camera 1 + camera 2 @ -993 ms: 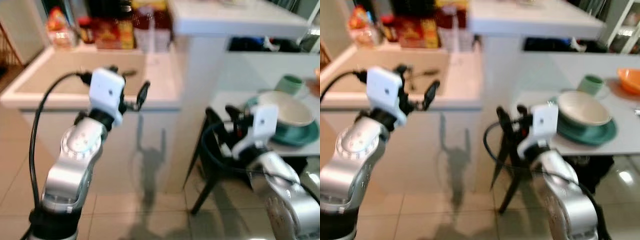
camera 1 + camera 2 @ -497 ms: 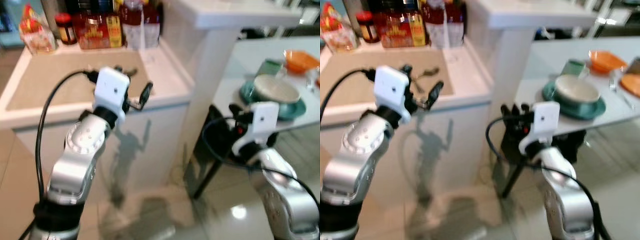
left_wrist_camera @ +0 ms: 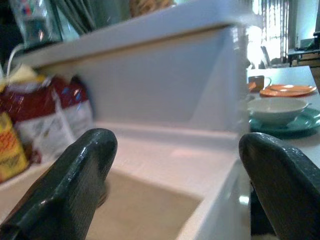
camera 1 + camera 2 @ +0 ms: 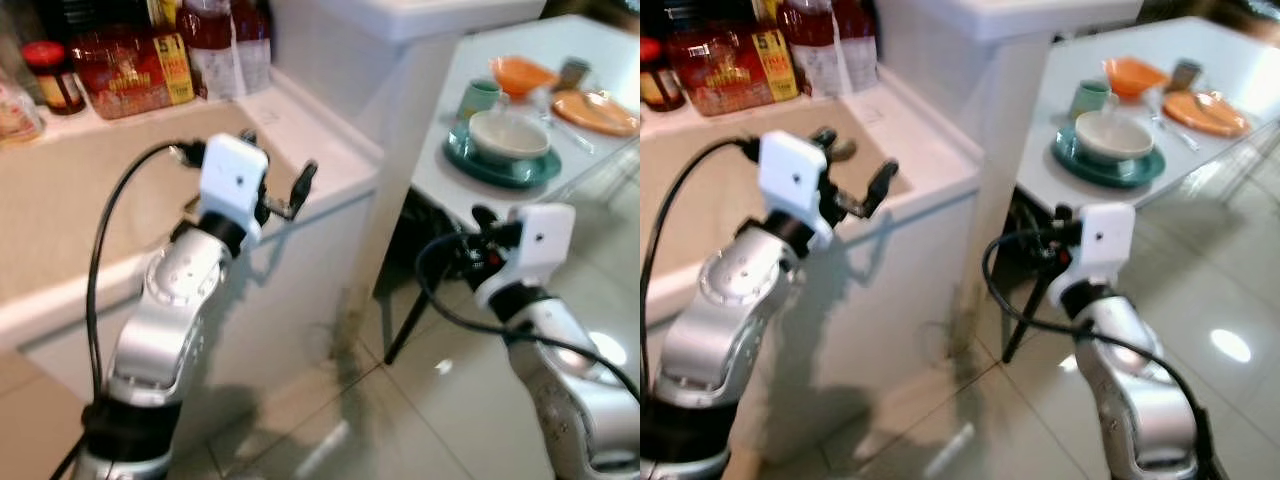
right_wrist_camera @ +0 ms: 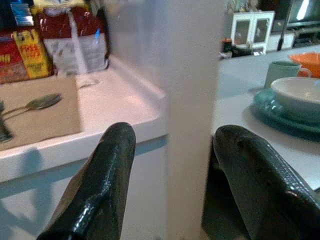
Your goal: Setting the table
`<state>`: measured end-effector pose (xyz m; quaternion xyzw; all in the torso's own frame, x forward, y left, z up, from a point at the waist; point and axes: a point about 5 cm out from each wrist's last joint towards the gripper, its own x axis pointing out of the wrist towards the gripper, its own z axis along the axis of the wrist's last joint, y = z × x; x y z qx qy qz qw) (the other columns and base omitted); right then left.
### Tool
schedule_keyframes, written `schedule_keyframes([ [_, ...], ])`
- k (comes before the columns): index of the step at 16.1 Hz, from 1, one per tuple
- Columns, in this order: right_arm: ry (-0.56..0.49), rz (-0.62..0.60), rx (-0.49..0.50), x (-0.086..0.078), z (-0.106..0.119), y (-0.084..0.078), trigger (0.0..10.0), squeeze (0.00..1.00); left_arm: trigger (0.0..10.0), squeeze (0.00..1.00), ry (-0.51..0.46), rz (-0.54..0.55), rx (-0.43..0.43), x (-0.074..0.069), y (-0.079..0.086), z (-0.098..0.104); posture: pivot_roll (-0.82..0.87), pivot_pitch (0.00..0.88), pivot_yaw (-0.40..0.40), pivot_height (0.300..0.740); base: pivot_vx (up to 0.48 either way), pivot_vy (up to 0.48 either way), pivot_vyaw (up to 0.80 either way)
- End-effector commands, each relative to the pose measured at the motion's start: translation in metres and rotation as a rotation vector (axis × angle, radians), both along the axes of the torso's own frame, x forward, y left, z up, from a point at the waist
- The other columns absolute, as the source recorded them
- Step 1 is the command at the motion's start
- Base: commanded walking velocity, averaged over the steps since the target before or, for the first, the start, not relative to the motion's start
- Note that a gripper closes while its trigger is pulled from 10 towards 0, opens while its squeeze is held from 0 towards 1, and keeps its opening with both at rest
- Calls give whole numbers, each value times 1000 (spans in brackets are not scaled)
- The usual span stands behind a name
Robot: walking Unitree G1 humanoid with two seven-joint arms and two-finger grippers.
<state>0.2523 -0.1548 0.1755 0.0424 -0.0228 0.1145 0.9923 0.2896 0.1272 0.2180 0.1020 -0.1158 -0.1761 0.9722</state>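
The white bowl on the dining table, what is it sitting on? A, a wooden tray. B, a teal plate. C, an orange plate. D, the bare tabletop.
B: the white bowl rests on a teal plate, with a green mug just behind it; the orange plate lies apart, farther along the table.
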Motion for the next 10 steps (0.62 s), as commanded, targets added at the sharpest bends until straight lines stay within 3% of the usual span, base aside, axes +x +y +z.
schedule_keyframes([
  [1,-20,-28,-37,0,5,-7,10000,0,10000,0,-29,-8,-11,-2,-3,5,97,38,-63,740,0,0,-406],
  [4,-3,4,-45,1,2,-4,10000,0,10000,0,-27,-41,8,-5,-6,3,98,41,-66,740,87,0,0],
  [10,-17,39,-66,-1,5,0,10000,0,10000,0,-12,-27,14,-8,-1,1,107,61,-75,740,395,0,0],
])
